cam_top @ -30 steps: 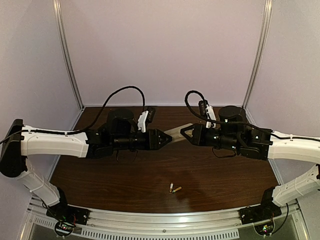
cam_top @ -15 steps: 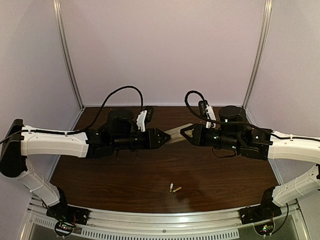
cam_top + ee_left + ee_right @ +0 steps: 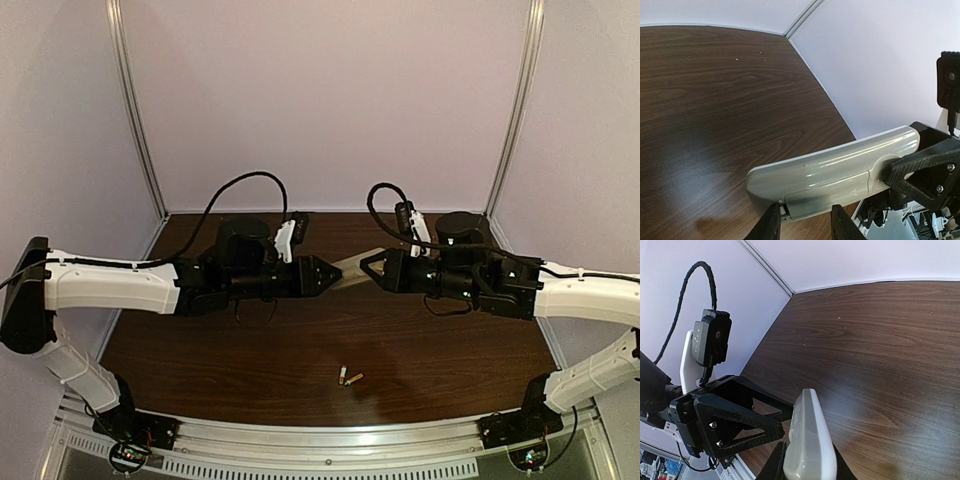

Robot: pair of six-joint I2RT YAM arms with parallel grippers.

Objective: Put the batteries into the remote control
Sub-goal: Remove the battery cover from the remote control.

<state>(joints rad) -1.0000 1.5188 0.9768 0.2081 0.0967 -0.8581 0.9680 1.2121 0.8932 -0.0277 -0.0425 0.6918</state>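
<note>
Little moved: left gripper [image 3: 333, 276] part open at the battery cover, right gripper [image 3: 368, 264] clamped on remote control [image 3: 350, 266] end.

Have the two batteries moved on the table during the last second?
No. The batteries lie in the same spot on the table, near its front edge.

right pincer [image 3: 363, 262] edged very slightly leftward toward left pincer [image 3: 340, 277], its cable loop [image 3: 385, 195] shifting along
</note>
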